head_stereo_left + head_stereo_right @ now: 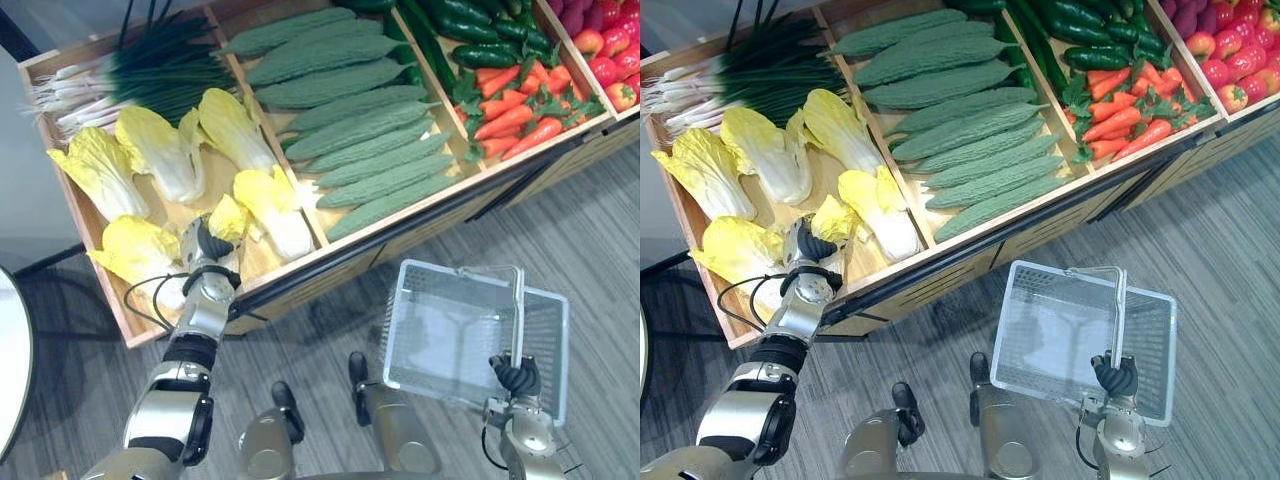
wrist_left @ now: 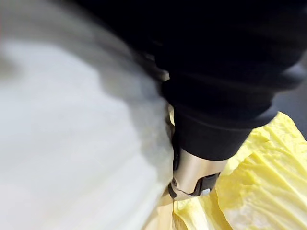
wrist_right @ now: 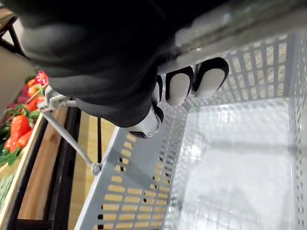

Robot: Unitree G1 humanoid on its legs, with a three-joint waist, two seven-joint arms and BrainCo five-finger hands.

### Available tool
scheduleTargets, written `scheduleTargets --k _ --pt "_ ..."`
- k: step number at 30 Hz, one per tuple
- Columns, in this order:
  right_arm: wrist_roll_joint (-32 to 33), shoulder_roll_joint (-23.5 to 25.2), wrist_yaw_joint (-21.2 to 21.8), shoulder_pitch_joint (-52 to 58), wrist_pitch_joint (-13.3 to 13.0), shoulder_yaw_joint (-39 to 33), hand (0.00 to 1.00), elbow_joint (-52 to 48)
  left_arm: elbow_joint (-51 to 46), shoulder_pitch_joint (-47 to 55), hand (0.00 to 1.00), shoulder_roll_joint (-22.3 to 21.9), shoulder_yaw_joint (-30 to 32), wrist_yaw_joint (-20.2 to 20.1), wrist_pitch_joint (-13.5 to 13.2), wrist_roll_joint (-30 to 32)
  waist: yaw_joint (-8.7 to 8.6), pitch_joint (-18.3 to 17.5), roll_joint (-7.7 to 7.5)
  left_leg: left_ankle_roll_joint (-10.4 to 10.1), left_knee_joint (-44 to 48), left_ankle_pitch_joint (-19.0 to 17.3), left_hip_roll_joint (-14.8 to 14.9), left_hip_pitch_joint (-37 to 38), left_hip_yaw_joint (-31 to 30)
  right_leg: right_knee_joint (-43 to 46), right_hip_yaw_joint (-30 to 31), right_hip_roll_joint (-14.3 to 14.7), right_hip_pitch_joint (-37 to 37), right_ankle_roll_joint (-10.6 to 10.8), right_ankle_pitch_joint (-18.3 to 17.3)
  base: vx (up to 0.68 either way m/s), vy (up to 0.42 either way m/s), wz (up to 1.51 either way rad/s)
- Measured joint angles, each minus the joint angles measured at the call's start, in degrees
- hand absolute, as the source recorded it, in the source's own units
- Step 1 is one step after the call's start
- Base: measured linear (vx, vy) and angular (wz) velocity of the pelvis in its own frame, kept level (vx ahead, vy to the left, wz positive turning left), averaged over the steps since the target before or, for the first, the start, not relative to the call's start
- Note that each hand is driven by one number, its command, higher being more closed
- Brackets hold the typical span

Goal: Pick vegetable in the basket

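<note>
Several yellow napa cabbages lie in the left bin of the wooden stand [image 1: 330, 262]. My left hand [image 1: 205, 247] reaches into that bin and is curled round a small napa cabbage [image 1: 229, 217] near the front edge. In the left wrist view its white stalk [image 2: 72, 143] presses against a finger [image 2: 194, 175], with yellow leaves [image 2: 259, 182] beyond. A grey plastic basket [image 1: 440, 345] hangs low in front of the stand, empty. My right hand [image 1: 515, 377] is shut on its handle [image 1: 519, 310]; the fingers [image 3: 180, 86] wrap the bar.
The stand also holds green onions [image 1: 150, 70] at the back left, bitter gourds [image 1: 360, 130] in the middle, carrots [image 1: 515, 110], dark cucumbers [image 1: 480, 35] and red fruit [image 1: 610, 50] to the right. Grey plank floor [image 1: 600, 230] lies in front.
</note>
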Motion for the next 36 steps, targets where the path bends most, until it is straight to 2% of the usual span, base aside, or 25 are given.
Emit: scheduleTargets --k 3,11,15,18,19,22,24,27,30,32,33,34,35,36 --pt "0.01 0.17 -0.04 -0.09 0.00 -0.04 1.00 -0.17 -3.42 2.56 1.00 -0.16 -1.32 0.11 0.07 -0.97 0.03 0.06 0.11 0.25 -1.50 0.43 -0.55 1.55 -0.13 -0.47 -0.11 -0.22 1.25 0.11 -0.07 0.05 0.015 0.04" --pt "-0.93 2.31 -0.29 -0.61 0.07 -3.91 1.00 -0.70 -23.65 15.35 1.00 -4.31 -0.89 1.78 -0.05 -6.84 -0.04 0.19 0.85 0.33 -4.49 1.37 -2.31 5.94 -1.91 -1.94 -0.81 -1.10 5.61 0.96 -1.02 0.06 0.025 0.07" --pt "-1.71 4.04 -0.33 -1.12 0.34 -5.68 1.00 -0.32 -36.24 26.24 1.00 -9.00 0.31 2.21 -1.55 -9.23 -0.05 -0.01 1.28 0.35 -5.40 1.36 -3.04 8.59 -2.14 -3.26 -0.33 -1.10 8.25 1.05 -1.00 0.00 0.021 -0.03" --pt "-2.27 4.82 -0.31 -1.12 0.45 -6.81 1.00 -0.32 -40.59 29.72 1.00 -11.09 1.49 2.23 -1.99 -10.85 -0.01 -0.77 1.95 0.38 -6.14 1.32 -3.28 9.35 -2.14 -3.37 -0.03 -0.61 8.62 1.14 -0.93 -0.03 -0.005 -0.16" --pt "-2.77 5.33 -0.25 -1.29 0.93 -7.38 1.00 -0.32 -48.98 34.04 1.00 -13.54 2.51 2.23 -4.09 -12.46 0.18 -1.90 3.10 0.54 -6.65 1.03 -3.16 11.12 -0.51 -4.19 2.09 0.16 9.54 1.53 -0.05 -0.07 -0.008 -0.58" --pt "-2.86 5.88 -0.21 -0.99 1.20 -7.31 1.00 -0.40 -52.36 34.39 1.00 -15.37 2.38 1.73 -5.71 -12.93 0.32 -3.65 3.63 0.59 -5.12 -0.36 -2.33 11.45 1.61 -5.54 4.61 1.06 9.86 1.71 1.41 -0.06 -0.004 -0.54" --pt "-2.88 6.09 -0.20 -0.28 1.25 -7.27 1.00 -1.29 -54.23 34.41 1.00 -16.35 2.29 1.18 -5.81 -12.94 0.15 -3.98 3.74 0.53 -3.15 -1.64 -1.69 11.37 3.34 -6.08 6.35 1.80 9.85 1.92 2.15 -0.06 0.005 -0.54" --pt "-3.33 7.23 -0.07 0.47 1.30 -6.53 1.00 -4.50 -57.96 34.38 1.00 -16.70 0.70 1.13 -6.26 -13.01 1.25 -4.17 3.70 0.35 2.11 -5.31 1.17 10.52 8.59 -6.11 11.27 3.99 8.28 2.73 3.28 -0.08 0.028 -0.91" --pt "-3.38 7.66 -0.06 1.62 1.31 -5.69 1.00 -8.09 -60.02 34.07 1.00 -17.17 -1.37 1.16 -6.90 -13.00 1.24 -4.25 3.61 0.22 8.50 -8.83 3.76 9.50 13.30 -5.19 15.79 6.51 6.33 3.20 4.28 -0.07 0.046 -0.95" --pt "-3.42 7.83 -0.05 1.92 1.30 -4.72 1.00 -9.59 -60.02 33.86 1.00 -17.23 -2.02 1.17 -6.96 -13.00 0.70 -4.31 3.49 0.37 10.87 -9.93 5.37 9.61 15.69 -5.22 17.04 7.50 5.26 3.24 4.67 -0.06 0.036 -0.82" --pt "-3.73 8.17 -0.05 1.62 1.24 -4.13 1.00 -10.20 -60.02 33.62 1.00 -17.28 -2.06 1.18 -7.03 -13.00 -0.10 -4.39 3.27 0.63 11.27 -10.25 5.97 9.87 17.94 -5.43 13.23 6.23 4.20 1.74 3.47 -0.07 0.031 -0.90" --pt "-3.87 8.18 -0.05 0.86 1.23 -3.75 1.00 -9.85 -59.81 33.60 1.00 -17.14 -2.05 1.15 -7.09 -13.01 -0.28 -4.42 3.09 0.65 10.95 -10.24 6.03 10.76 20.25 -5.25 4.80 3.31 3.11 -1.29 2.61 -0.05 0.039 -0.94" --pt "-3.87 8.16 -0.05 0.51 1.23 -3.58 1.00 -9.55 -59.45 33.60 1.00 -16.96 -2.00 1.13 -7.16 -13.00 -0.30 -4.47 3.02 0.66 10.74 -10.23 6.02 11.30 21.48 -5.38 0.11 1.64 2.84 -2.01 2.35 -0.01 0.070 -1.16" --pt "-3.92 8.09 -0.05 -1.03 1.19 -3.26 1.00 -7.86 -58.43 33.59 1.00 -16.34 -1.70 1.09 -7.35 -13.01 -0.34 -4.58 2.85 0.69 9.84 -10.23 6.27 12.59 24.46 -5.76 -13.07 -3.06 2.90 -3.78 2.42 0.01 0.036 -0.99"
